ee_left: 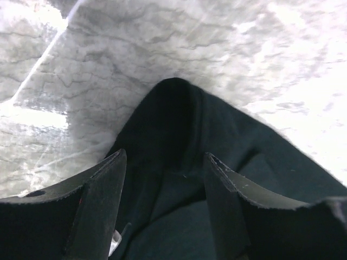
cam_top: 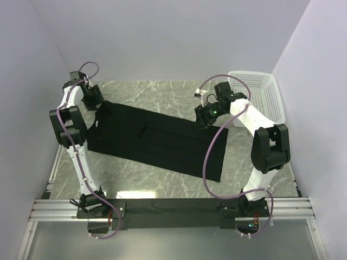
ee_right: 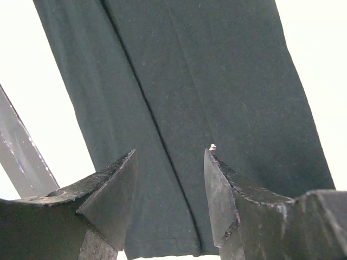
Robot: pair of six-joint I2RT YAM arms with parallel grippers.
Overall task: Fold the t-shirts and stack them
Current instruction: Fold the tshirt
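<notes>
Black t-shirt (cam_top: 157, 142) lies flat on marble desk (cam_top: 162, 92), folded to a long strip. L hand (ee_left: 162, 162) at shirt's L end: fingers spread, hump of cloth just ahead. R hand (ee_right: 171, 157) over shirt's R end, spread; I see nothing pinched. White basket (cam_top: 260, 95) beyond shirt's R end.

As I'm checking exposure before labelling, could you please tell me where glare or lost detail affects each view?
Top external: evenly lit, one glare patch on the table near its front edge; the black t-shirt shows little fold detail. Left wrist: marble blown out at upper right, gripper fingers nearly featureless black. Right wrist: table around the shirt washed to white, cloth's fold line sharp.
</notes>
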